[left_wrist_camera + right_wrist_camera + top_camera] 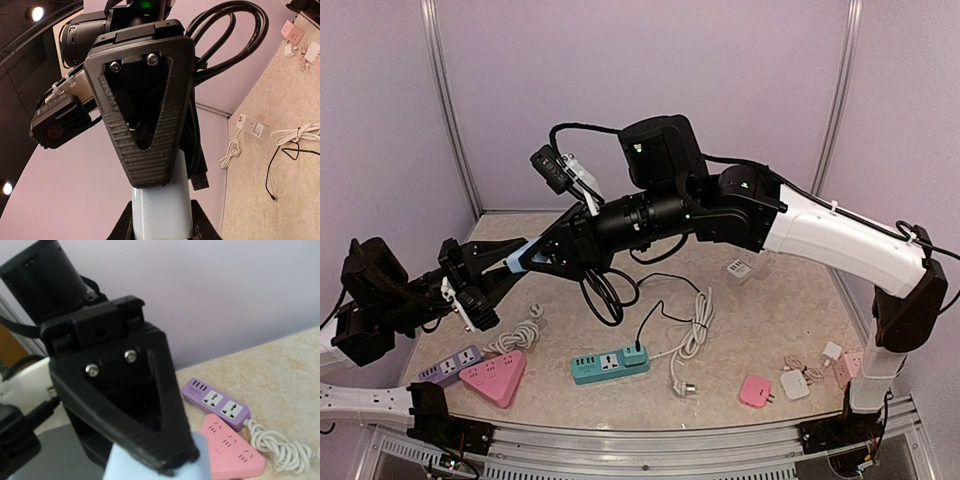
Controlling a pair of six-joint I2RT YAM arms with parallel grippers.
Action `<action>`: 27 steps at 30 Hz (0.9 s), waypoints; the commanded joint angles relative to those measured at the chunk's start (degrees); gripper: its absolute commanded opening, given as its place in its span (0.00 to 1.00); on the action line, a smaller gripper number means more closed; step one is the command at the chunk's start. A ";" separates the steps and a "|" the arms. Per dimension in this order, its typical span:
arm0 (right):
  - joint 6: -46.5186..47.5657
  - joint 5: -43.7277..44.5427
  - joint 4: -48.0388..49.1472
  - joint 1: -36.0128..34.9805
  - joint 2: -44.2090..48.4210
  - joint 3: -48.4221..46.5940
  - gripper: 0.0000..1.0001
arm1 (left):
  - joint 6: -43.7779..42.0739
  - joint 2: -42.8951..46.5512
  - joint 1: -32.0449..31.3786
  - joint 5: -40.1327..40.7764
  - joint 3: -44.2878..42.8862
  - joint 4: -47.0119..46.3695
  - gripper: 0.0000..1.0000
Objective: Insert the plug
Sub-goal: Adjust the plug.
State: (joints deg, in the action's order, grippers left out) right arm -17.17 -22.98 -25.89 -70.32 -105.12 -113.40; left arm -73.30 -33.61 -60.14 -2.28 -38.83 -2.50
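Note:
A light blue plug block (518, 257) hangs in mid-air between my two grippers at the left. My left gripper (488, 285) is shut on its near end; the jaws flank it in the left wrist view (161, 220). My right gripper (545, 253) is shut on its far end, and its ribbed black finger (145, 150) lies over the block. A looped thick black cable (605, 290) hangs by the right gripper, and its USB plug (200, 181) dangles beside the block. The block's edge shows low in the right wrist view (200, 460). A teal power strip (610, 364) lies on the table below.
A purple power strip (450, 367) and a pink triangular strip (495, 378) lie front left, also in the right wrist view (216, 402). A white coiled cord (692, 340), a thin black cable (665, 310), a white adapter (738, 270) and small pink and white chargers (798, 384) lie to the right.

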 commanded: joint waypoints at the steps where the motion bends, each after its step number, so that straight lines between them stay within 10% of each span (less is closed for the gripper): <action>1: -0.55 1.12 -1.00 -0.88 -2.33 -0.39 0.00 | 1.66 0.18 -0.14 0.87 0.42 -3.08 0.00; 4: -2.74 4.30 -3.40 -0.88 -2.36 -1.47 0.00 | 1.80 0.14 -0.12 1.49 0.31 -2.17 0.05; 7: -9.59 12.44 -8.58 -0.33 -2.59 -3.54 0.00 | 2.75 0.04 -0.12 2.08 -0.37 1.87 0.39; 13: -15.38 10.04 -4.46 -0.06 0.45 2.44 0.00 | 6.55 -0.60 -0.05 4.57 -0.76 5.41 0.35; 18: -19.76 18.43 -8.37 0.40 1.96 2.54 0.00 | 10.02 -1.48 -0.07 3.52 -2.07 11.37 0.73; 27: -26.39 20.04 -12.47 0.02 1.65 1.48 0.00 | 19.82 -8.86 -0.02 7.55 -6.03 17.79 0.69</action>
State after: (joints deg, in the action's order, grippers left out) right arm -40.21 -4.64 -36.82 -70.28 -105.73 -110.96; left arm -58.46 -39.72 -60.10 3.79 -42.59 11.53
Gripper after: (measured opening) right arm 0.553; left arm 0.696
